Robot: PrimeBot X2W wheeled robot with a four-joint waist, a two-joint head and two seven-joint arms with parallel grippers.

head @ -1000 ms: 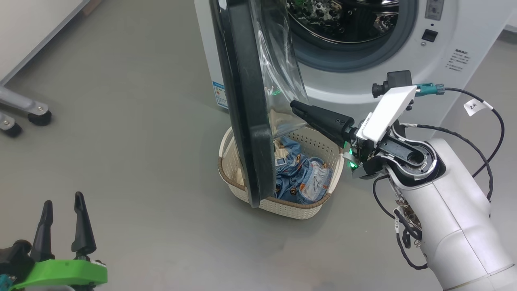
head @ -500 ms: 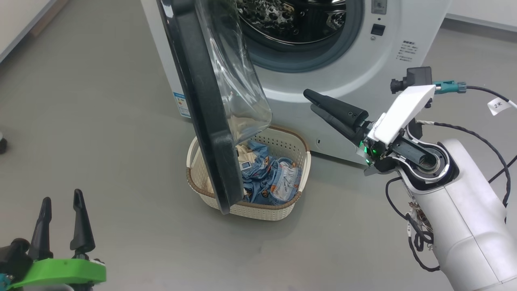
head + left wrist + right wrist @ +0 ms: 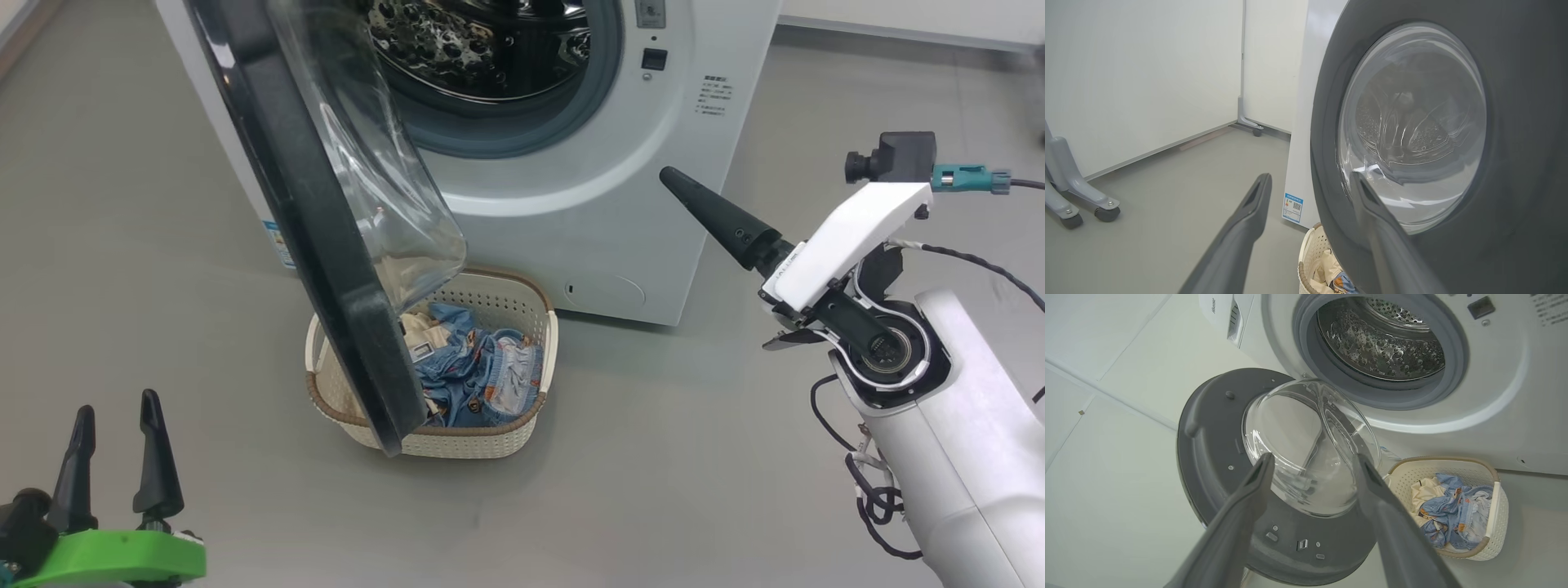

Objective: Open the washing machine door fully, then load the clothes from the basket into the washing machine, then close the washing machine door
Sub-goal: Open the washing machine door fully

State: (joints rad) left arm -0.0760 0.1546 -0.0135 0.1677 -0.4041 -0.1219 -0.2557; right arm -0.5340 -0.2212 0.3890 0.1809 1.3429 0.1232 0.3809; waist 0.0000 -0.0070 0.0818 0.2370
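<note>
Your right gripper (image 3: pixel 1314 459) hangs in the air with its two long dark fingers spread and nothing between them, off the right front of the washing machine (image 3: pixel 571 229). It is well apart from the washing machine door (image 3: pixel 318 245). Along its fingers you look onto the door's inner face: a matt grey disc with small studs and latches, and a bulging clear glass bowl (image 3: pixel 1306 453) at its centre. The bowl lines up between the fingertips but does not touch them. The door stands open, edge-on to the head camera, showing a thick glossy black rim. Its lower edge hangs over the left part of the basket (image 3: pixel 457 445). The basket sits on the grey floor (image 3: pixel 653 474) close in front of the machine. It is rectangular cream plastic with perforated walls, a brown woven-look rim and a white handle on the side. The clothes (image 3: pixel 478 376) lie crumpled inside it: soft blue fabric with orange prints, and a cream piece beside it. Behind the door you see the perforated steel drum (image 3: pixel 473 41), ringed by a grey rubber seal (image 3: pixel 563 110). Your left gripper (image 3: pixel 117 404) sits low at your left, fingers apart and empty, well clear of the basket and facing the door's outer side.
</note>
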